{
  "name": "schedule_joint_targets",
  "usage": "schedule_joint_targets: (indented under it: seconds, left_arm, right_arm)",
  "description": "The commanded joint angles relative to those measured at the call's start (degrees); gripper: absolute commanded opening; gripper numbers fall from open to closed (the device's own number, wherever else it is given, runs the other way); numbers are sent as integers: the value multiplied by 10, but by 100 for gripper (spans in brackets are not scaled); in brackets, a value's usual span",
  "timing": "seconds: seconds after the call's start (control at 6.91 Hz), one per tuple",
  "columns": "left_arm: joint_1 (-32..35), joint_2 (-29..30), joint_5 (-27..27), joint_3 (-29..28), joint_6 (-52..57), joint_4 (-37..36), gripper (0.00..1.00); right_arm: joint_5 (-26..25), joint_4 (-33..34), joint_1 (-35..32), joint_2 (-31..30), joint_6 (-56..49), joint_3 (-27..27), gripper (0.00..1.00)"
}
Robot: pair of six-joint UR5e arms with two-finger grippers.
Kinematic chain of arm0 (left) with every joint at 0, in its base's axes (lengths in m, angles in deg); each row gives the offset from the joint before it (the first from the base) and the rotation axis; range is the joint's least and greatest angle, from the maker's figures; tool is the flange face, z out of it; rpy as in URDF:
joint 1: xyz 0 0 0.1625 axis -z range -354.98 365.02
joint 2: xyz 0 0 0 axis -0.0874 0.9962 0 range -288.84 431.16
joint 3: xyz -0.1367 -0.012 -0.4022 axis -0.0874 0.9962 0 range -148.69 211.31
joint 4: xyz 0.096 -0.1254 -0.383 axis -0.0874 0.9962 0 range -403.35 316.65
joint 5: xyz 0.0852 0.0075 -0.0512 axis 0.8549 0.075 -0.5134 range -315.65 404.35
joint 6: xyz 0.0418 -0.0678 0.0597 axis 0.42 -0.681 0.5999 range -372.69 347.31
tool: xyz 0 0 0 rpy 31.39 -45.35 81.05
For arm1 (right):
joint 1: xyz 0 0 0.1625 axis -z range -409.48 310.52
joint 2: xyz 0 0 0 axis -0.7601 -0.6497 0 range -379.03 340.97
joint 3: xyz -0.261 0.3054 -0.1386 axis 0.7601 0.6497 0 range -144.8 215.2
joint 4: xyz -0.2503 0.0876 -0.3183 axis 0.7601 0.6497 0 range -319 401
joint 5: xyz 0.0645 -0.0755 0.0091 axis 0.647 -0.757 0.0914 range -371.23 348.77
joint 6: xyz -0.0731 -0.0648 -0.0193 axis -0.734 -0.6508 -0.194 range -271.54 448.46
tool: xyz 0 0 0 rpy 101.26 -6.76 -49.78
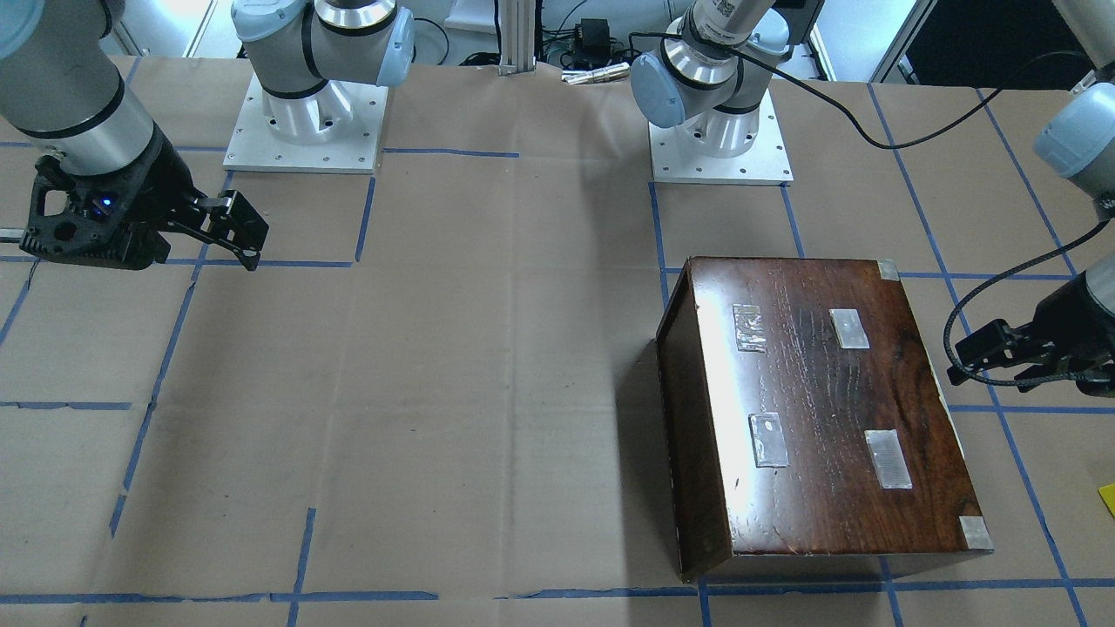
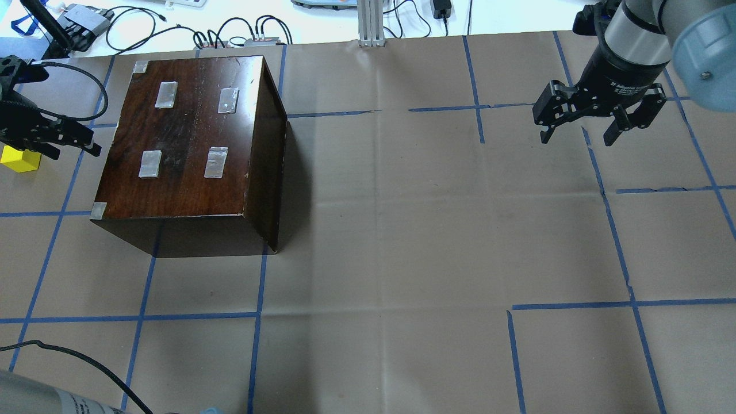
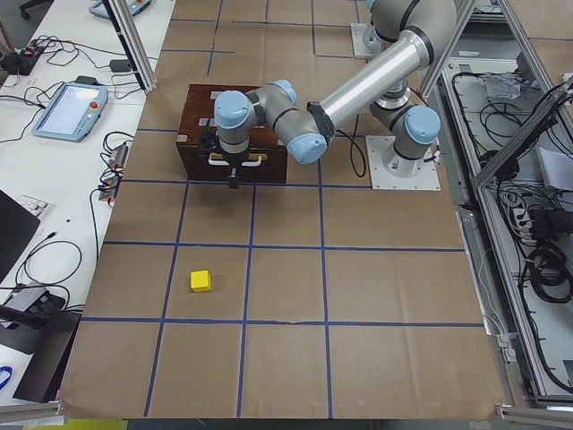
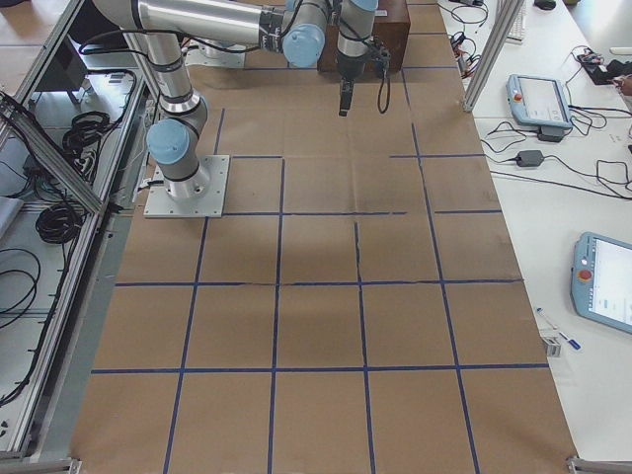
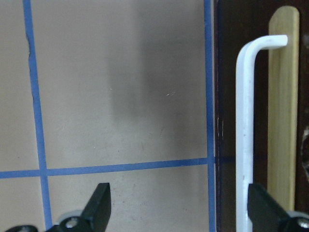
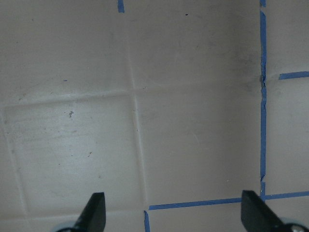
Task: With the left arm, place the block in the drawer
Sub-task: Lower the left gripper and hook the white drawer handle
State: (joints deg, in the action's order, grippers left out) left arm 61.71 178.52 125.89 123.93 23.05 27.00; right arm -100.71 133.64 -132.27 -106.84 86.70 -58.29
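The yellow block [image 3: 200, 280] lies on the paper-covered table, well away from the cabinet's front. It also shows in the overhead view [image 2: 20, 160] and as a sliver at the front-facing view's right edge [image 1: 1108, 498]. The drawer [image 3: 237, 166] is closed, with a dark front panel [image 5: 227, 96] and a white handle [image 5: 245, 121]. My left gripper [image 5: 181, 212] is open and empty at the drawer front, with the handle just inside one fingertip [image 5: 260, 208]. It also shows in the overhead view [image 2: 75, 141], the front-facing view [image 1: 967, 361] and the left view [image 3: 234, 179]. My right gripper [image 2: 581, 123] is open and empty, far off.
The glossy dark cabinet [image 2: 190, 132] with tape patches stands on the table's left half. A black cable [image 2: 86, 86] loops off my left wrist. Blue tape lines grid the brown paper [image 2: 402, 230]. My right gripper [image 6: 176, 217] hangs over bare paper.
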Motion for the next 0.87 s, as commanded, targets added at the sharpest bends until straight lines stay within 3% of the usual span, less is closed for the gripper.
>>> schedule_joint_targets:
  seconds: [0.0,0.29,0.72]
  left_arm:
    - [0,13,-4,-4,1,-1,99]
    - [0,21,-36,-5,-1,-13,99]
    - [3,16,-33,-3,-1,-12,99]
  right_arm:
    - [0,-1,0,0,0,0,100]
    - [0,0,0,0,0,0,100]
    - [0,0,0,0,0,0,100]
